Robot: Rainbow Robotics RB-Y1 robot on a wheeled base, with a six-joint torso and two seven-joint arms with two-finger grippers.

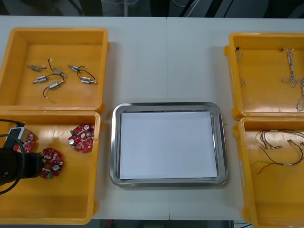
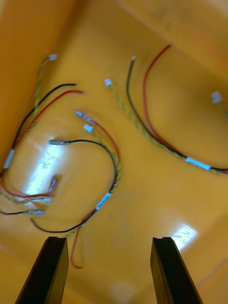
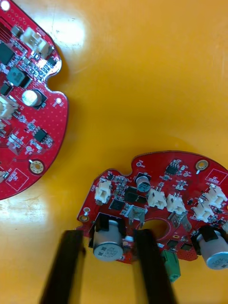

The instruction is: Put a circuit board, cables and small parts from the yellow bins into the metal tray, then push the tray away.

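Note:
My left gripper (image 1: 42, 165) is down in the near left yellow bin (image 1: 71, 199), on a round red circuit board (image 1: 51, 164). In the left wrist view its fingers (image 3: 71, 256) stand close on either side of a silver capacitor at the edge of that board (image 3: 161, 199), so the gripper (image 3: 109, 233) is open around it. A second board (image 3: 28, 109) lies beside it. My right gripper (image 2: 109, 240) hangs open over red, black and yellow cables (image 2: 102, 156) on the floor of the near right bin (image 1: 244, 166). The metal tray (image 1: 115, 142) in the middle is white inside.
Two more boards (image 1: 81, 137) (image 1: 26, 138) lie in the near left bin. The far left bin (image 1: 57, 32) holds several small metal parts (image 1: 57, 76). Thin pale cables (image 1: 293, 76) lie in the far right bin (image 1: 235, 71).

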